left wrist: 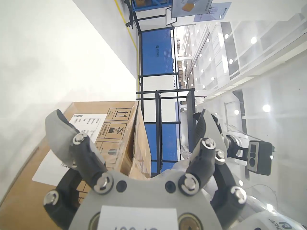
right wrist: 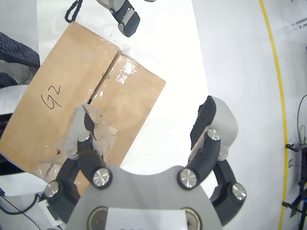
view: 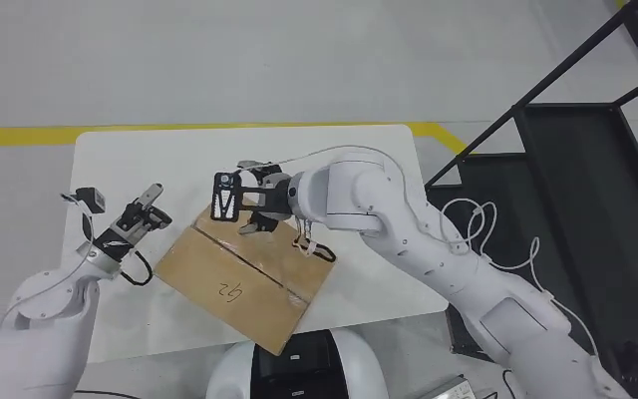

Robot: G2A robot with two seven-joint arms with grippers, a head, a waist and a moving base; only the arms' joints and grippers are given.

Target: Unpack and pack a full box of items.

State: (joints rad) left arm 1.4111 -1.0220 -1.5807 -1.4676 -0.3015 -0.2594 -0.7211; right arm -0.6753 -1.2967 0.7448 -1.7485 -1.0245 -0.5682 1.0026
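Box: the cardboard box (view: 244, 274) (left wrist: 115, 125) (right wrist: 96, 77) sits turned on the diagonal in the near middle of the table. Its flaps are shut and its near corner is right at the near edge.
Seam: clear tape (right wrist: 124, 70) glints along the join of the flaps, and there's a handwritten mark on the lid.
Right gripper: the right gripper (view: 239, 198) (right wrist: 144, 108) hangs over the box's far edge, fingers spread wide and gripping nothing. A scrap of clear tape (right wrist: 96, 130) clings to one finger.
Left gripper: the left gripper (view: 140, 221) (left wrist: 129, 118) is just beside the box's left corner, fingers parted and empty.
Table: the table (view: 299, 150) (right wrist: 172, 48) is white with rounded corners.
Floor: pale grey, with a yellow line (view: 40, 135) (right wrist: 275, 60) running past the table's far side.
Room: a dark metal stair frame (view: 558, 170) stands to the right. The left wrist view shows blue panels (left wrist: 156, 48) and bright ceiling lights.
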